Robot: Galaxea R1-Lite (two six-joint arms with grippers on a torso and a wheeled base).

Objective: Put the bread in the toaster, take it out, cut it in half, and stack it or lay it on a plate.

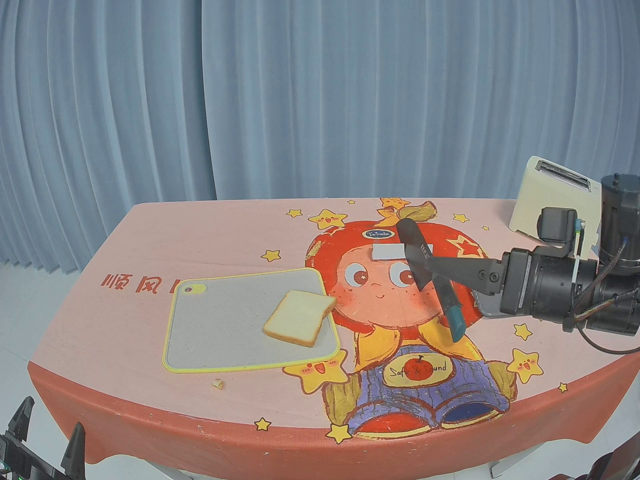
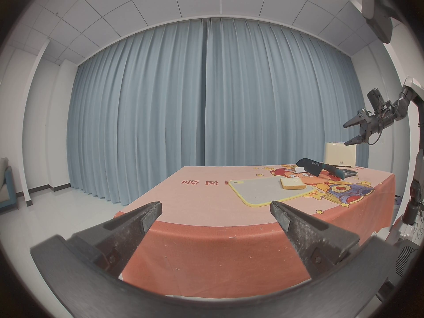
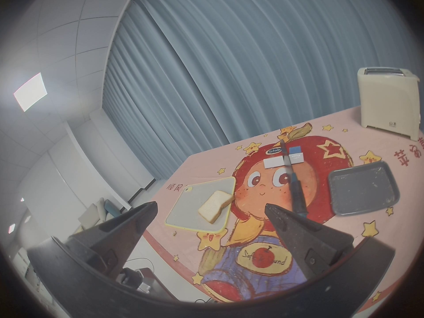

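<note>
Fingers of the right gripper gape empty above the knife, right of the board holding bread; draw back to the right, leaving the knife on the table.

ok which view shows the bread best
The head view: the bread lies whole and unblocked on a corner of the cutting board, seen from above. The right wrist view shows it smaller, at a slant; the left wrist view shows it far off and side-on.

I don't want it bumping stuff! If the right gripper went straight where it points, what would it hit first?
Probably the bread on the cutting board, which sits between the right gripper's open jaws in its wrist view. It hangs high, though, so it might pass over.
</note>
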